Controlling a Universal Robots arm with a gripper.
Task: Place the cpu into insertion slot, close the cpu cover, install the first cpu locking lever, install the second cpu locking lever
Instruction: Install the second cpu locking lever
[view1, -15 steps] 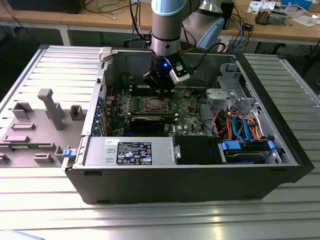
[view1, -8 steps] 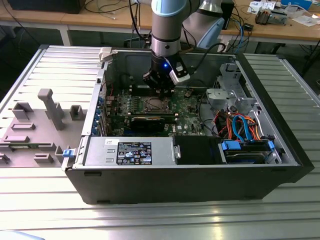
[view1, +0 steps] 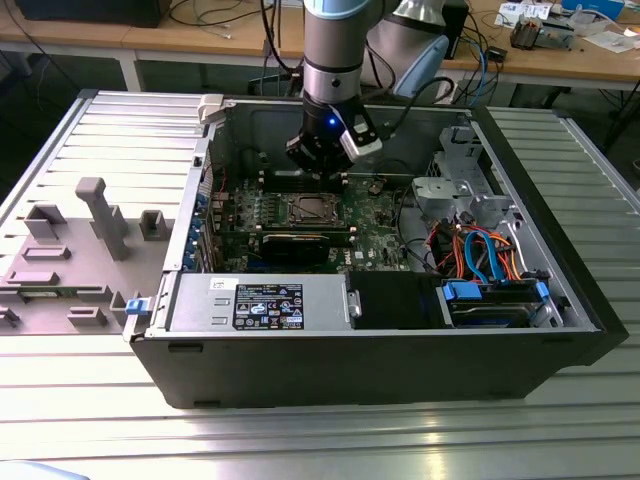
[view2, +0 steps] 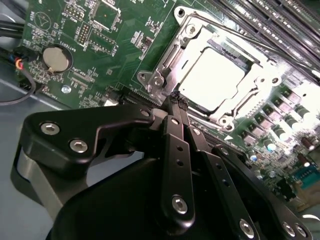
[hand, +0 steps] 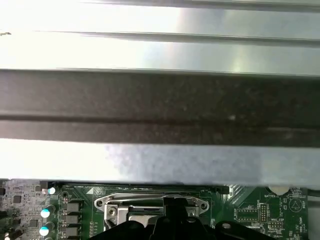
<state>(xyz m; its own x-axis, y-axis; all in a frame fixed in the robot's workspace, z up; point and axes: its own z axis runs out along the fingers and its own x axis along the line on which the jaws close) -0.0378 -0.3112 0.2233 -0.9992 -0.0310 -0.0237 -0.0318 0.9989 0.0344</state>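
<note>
My gripper (view2: 176, 100), fingers pinched together, sits mid-frame at the lower-left edge of the cpu cover (view2: 172, 52); cpu (view2: 212, 75) looks seated, I think.

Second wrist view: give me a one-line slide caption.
Gripper shut, its tips at the edge of the cpu cover, closed over the cpu on the green motherboard.

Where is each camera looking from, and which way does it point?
Exterior view: off the arm, looking down into the open computer case; the arm and gripper hang over the motherboard.
Second wrist view: on the arm, looking past the gripper at the cpu under the cpu cover.
First wrist view: on the arm, facing the case wall.
Both wrist views share the cpu cover.
</note>
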